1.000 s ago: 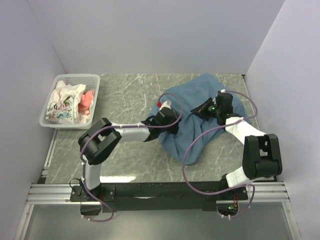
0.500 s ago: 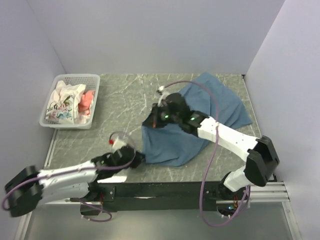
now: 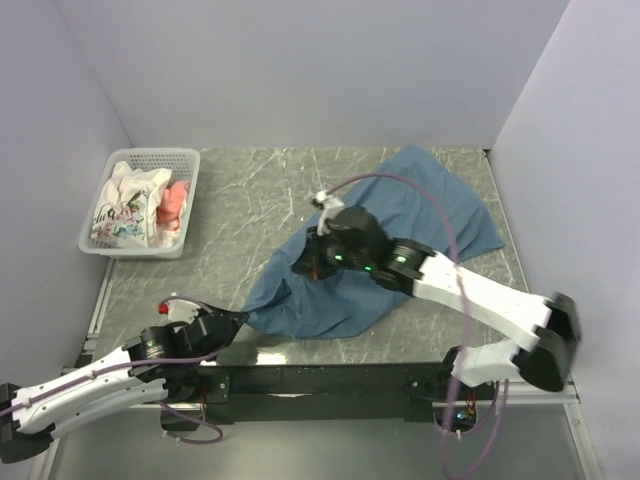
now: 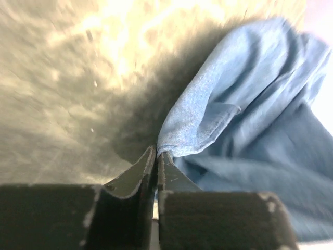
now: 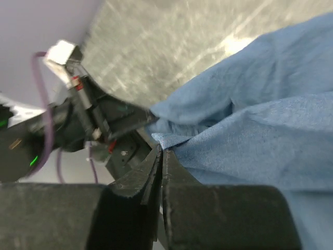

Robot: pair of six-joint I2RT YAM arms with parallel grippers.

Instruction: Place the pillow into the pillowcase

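The dusty-blue pillowcase [image 3: 400, 225] lies wrinkled on the table, stretched from the back right toward the near left. My left gripper [image 3: 238, 320] is low at the near-left, shut on the pillowcase's near corner [image 4: 208, 125], and a fold of cloth sits right at the tips [image 4: 156, 152]. My right gripper [image 3: 304, 266] is over the cloth's left edge, shut on a fold of the pillowcase [image 5: 260, 120] at its tips [image 5: 161, 150]. The pillow is out of view.
A white mesh basket [image 3: 186, 158] stands at the back left, holding a white printed cloth [image 3: 122, 212] and pink fabric [image 3: 175, 200]. Grey walls close in the table on three sides. The left arm [image 5: 78, 117] shows beyond the right fingers.
The left arm has swung back to the near-left, dragging a corner of the pillowcase with it. The right gripper has shifted left with its fold. The cloth is now drawn out diagonally.
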